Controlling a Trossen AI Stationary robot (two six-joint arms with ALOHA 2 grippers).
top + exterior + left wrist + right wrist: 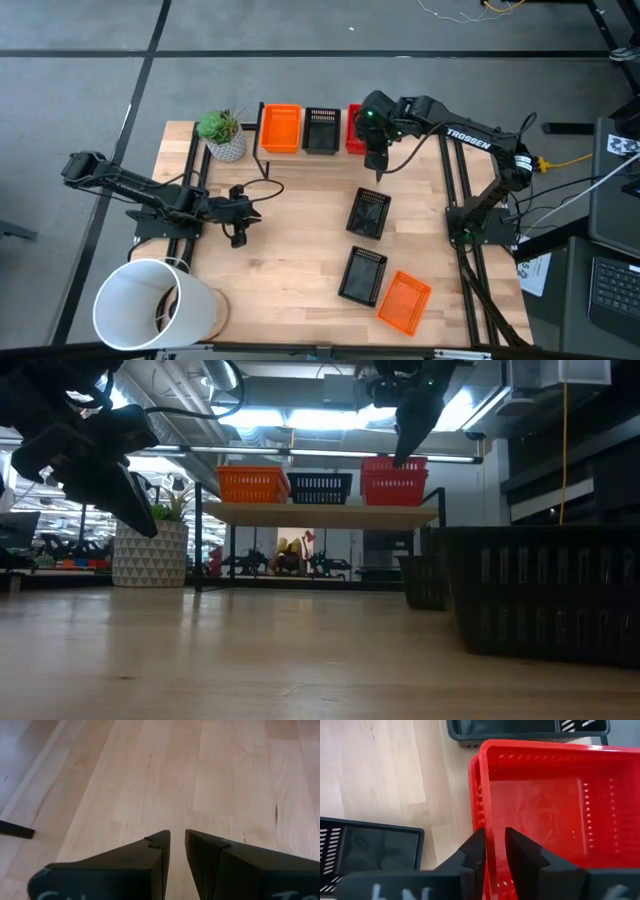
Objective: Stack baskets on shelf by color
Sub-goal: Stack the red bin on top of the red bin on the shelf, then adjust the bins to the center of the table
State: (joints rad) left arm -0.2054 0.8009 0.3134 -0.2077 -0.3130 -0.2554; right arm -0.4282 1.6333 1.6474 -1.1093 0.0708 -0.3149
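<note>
The right gripper (494, 851) hangs over the right end of the low light-wood shelf on thin black legs (320, 514), its two dark fingers (475, 851) straddling the near wall of the red plastic mesh-sided basket (545, 795) that sits there. One finger is outside the wall and one inside, with the red rim running between them; the gap looks slightly wider than the wall, so I judge it a slackened hold rather than a firm pinch, as fits a basket just set onto its pile. A second red rim peeks out beside the top one, so the red basket rests nested in another, which is why it stands taller on the shelf than its neighbours. Next along the shelf sits a black mesh basket (321, 129) in the middle, and an orange mesh basket (280, 128) at the left end, one colour per place. Still loose on the wooden tabletop (290, 260) are two more black mesh baskets (368, 213) and a second orange basket (403, 302), lying near the right arm's side, probably because they await their turn. The left gripper (177, 851) waits low over bare tabletop near its left edge, fingers nearly together and holding nothing. A white patterned plant pot (226, 147) stands by the shelf, and a large white bucket (150, 303) lies at the front left corner.
</note>
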